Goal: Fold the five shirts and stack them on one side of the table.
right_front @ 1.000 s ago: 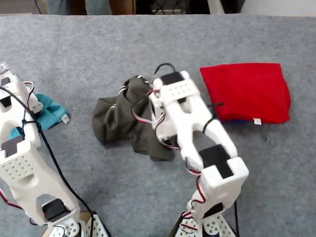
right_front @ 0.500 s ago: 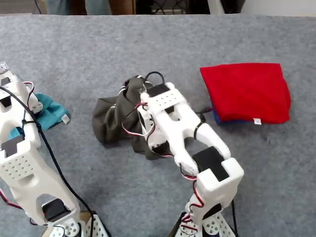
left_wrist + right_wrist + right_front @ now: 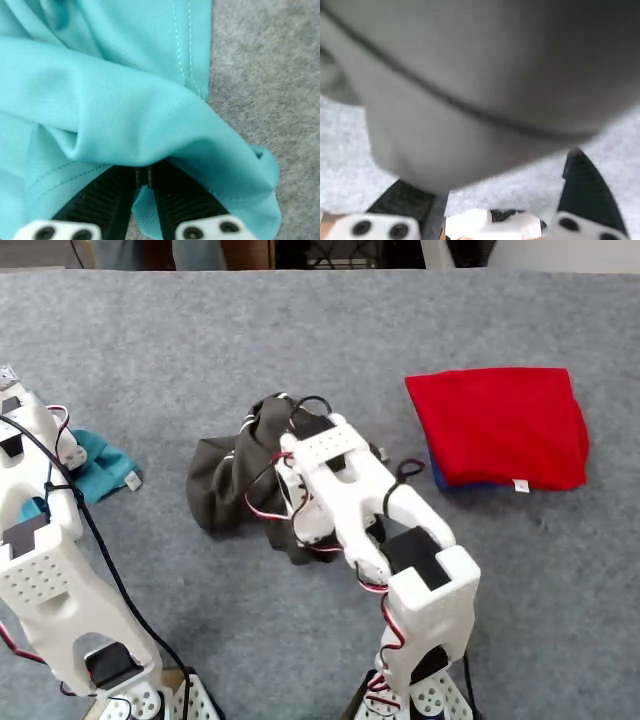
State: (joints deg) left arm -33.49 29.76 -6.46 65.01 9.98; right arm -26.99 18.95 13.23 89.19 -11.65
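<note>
A crumpled dark olive shirt [image 3: 232, 475] lies mid-table, and the right arm [image 3: 335, 455] stands over its right half. Seen from the right wrist, that shirt's fabric [image 3: 485, 85] hangs very close, and my right gripper [image 3: 495, 197] is open below it with its black fingers [image 3: 585, 190] wide apart. A teal shirt [image 3: 102, 466] lies bunched at the table's left edge beside the left arm [image 3: 30, 490]. My left gripper [image 3: 145, 181] is shut on a fold of that teal shirt [image 3: 125, 115]. A folded red shirt [image 3: 500, 422] rests at the right on a blue one [image 3: 437, 478].
Grey felt [image 3: 180, 330] covers the table, with free room along the back and at the front right. Red and black cables [image 3: 270, 502] loop beside the right arm over the dark shirt. Both arm bases stand at the near edge.
The right arm has swung left and now covers more of the dark shirt. The left arm and the teal shirt have not moved.
</note>
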